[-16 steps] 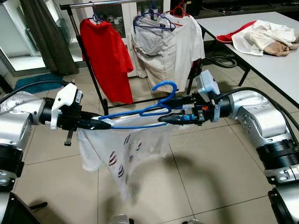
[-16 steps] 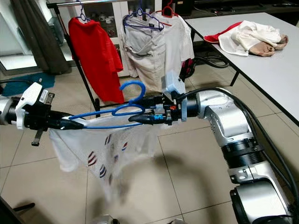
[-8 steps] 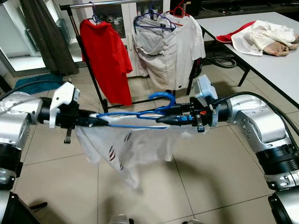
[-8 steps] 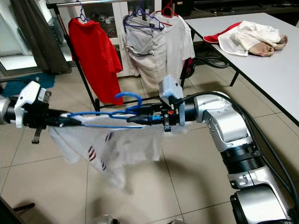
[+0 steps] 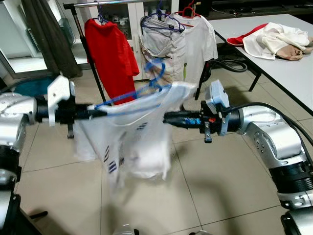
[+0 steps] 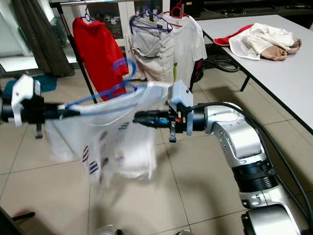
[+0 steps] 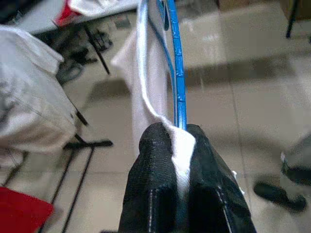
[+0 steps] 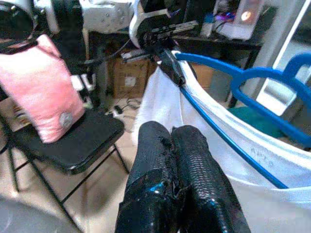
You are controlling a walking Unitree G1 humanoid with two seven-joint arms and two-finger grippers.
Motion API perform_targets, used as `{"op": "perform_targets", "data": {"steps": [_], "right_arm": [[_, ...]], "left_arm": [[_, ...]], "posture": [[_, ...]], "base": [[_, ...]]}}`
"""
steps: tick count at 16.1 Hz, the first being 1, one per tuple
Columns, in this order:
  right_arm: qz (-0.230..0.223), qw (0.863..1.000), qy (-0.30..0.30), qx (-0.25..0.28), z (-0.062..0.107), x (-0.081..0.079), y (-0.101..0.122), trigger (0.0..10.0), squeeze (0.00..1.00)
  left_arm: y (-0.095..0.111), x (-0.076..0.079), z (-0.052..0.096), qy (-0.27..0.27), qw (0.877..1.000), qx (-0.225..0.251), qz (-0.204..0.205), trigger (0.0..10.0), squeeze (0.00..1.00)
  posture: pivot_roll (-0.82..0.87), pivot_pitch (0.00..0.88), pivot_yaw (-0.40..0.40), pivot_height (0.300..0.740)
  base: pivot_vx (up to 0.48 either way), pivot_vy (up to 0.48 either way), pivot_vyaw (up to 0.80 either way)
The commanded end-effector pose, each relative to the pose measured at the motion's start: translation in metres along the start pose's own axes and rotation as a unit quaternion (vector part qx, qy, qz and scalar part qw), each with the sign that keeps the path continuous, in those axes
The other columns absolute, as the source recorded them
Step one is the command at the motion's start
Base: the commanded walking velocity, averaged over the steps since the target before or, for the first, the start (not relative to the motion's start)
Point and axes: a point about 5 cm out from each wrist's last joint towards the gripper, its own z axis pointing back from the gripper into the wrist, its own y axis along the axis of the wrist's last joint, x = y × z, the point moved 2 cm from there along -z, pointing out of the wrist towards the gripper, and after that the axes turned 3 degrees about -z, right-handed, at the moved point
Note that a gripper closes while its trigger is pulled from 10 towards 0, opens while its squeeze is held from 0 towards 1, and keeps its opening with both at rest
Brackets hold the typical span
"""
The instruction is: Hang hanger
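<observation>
A blue hanger (image 5: 128, 96) carries a white patterned shirt (image 5: 142, 134), blurred and swinging. My left gripper (image 5: 98, 111) is shut on the hanger's left end and a fold of shirt, also seen in the left wrist view (image 7: 177, 133). From there the hanger slants up, its hook (image 5: 156, 73) raised in front of the clothes rack (image 5: 93, 63). My right gripper (image 5: 167, 116) is shut and empty, just below the shirt's right shoulder. In the right wrist view its fingers (image 8: 170, 131) touch each other and the hanger (image 8: 214, 131) runs beyond them.
The rack holds a red shirt (image 5: 110, 54), a beige garment (image 5: 164, 46) and a white shirt (image 5: 201, 44) on hangers. A grey table (image 5: 288, 68) with a pile of clothes (image 5: 276, 39) stands to the right. Tiled floor lies below.
The right gripper has let go of the hanger and now sits below it. The left gripper swung the hanger upward so it slants toward the rack, and the shirt swings.
</observation>
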Motion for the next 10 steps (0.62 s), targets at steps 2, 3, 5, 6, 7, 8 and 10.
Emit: {"op": "perform_targets", "data": {"steps": [2,3,5,6,7,8,10], "right_arm": [[0.01,1.0,-0.019,0.016,0.0,0.003,0.008,0.0,0.0],[0.019,0.999,-0.032,0.015,0.0,0.006,0.008,0.0,0.0],[0.034,0.994,-0.099,0.033,0.006,0.015,0.013,10.0,0.0],[0.029,0.992,-0.109,0.047,0.007,0.015,0.015,10.0,0.0],[0.015,0.987,-0.14,0.073,0.015,0.015,0.018,10.0,0.0],[0.007,0.98,-0.183,0.081,0.026,0.017,0.015,10.0,0.0],[-0.012,0.958,-0.279,0.057,0.05,0.025,-0.003,10.0,0.0]], "left_arm": [[0.016,-0.007,0.003,0.012,0.999,0.044,-0.021,0.0,0.0],[0.017,-0.006,0.003,0.005,0.999,0.048,-0.015,0.0,0.0],[0.017,-0.004,0.005,0.001,0.996,0.083,0.04,0.0,0.0],[0.016,-0.002,0.007,-0.005,0.994,0.093,0.06,0.0,0.0],[0.019,0.001,0.01,-0.016,0.983,0.141,0.113,0.0,0.0],[0.02,0.004,0.013,-0.028,0.974,0.168,0.146,0.0,0.0],[0.021,0.008,0.017,-0.052,0.966,0.182,0.179,0.0,0.0]], "posture": [[-0.01,0.0,0.046,0.74],[-0.01,0.0,0.044,0.74],[-0.01,0.0,0.039,0.74],[-0.01,0.0,0.04,0.74],[-0.01,0.0,0.039,0.74],[-0.01,0.0,0.04,0.74],[-0.01,0.0,0.046,0.74]], "base": [[0.0,0.0,0.0],[0.0,0.0,0.0],[0.0,0.0,0.0],[0.0,0.0,0.0],[0.0,0.0,0.0],[0.0,0.0,0.0],[0.0,0.0,0.0]]}}
